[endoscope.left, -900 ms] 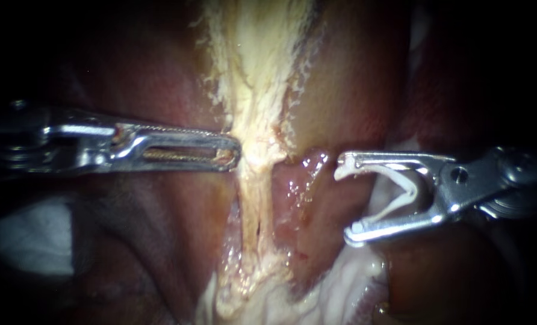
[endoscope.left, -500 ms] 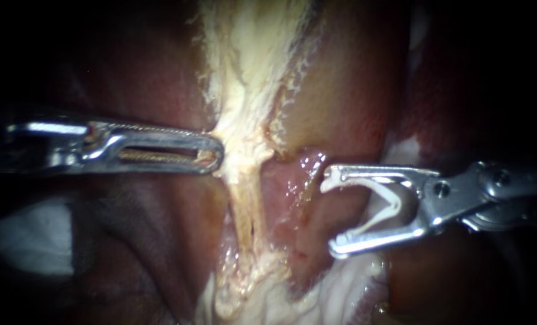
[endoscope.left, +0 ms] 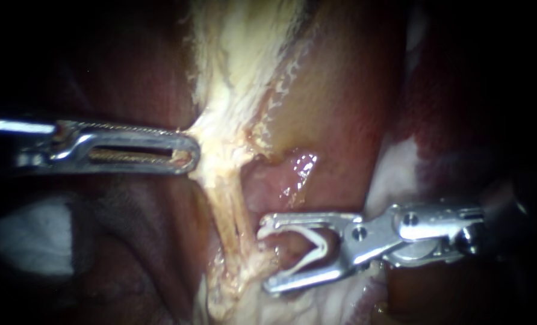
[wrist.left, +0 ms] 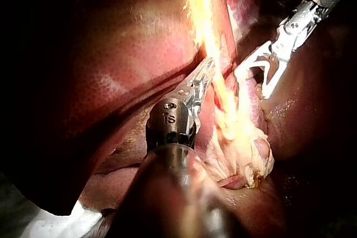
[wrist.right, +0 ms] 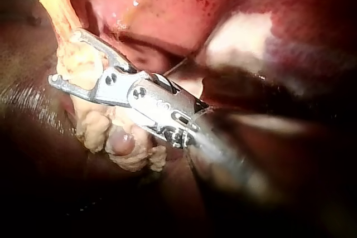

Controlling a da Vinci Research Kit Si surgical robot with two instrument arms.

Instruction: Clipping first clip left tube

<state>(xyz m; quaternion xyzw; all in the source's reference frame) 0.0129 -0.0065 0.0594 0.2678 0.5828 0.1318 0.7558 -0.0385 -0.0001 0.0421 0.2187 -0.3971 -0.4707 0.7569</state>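
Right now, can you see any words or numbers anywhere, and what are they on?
Yes, two letters can be read.
Left instrument: the letters "IS" on its dark collar.
Right instrument, clip, pale tissue: no writing.

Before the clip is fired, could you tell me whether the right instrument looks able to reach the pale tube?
Probably yes. The right instrument holds a clip spread wide, its tips just beside the tube with nothing between them; the left instrument holds the pale tissue taut.
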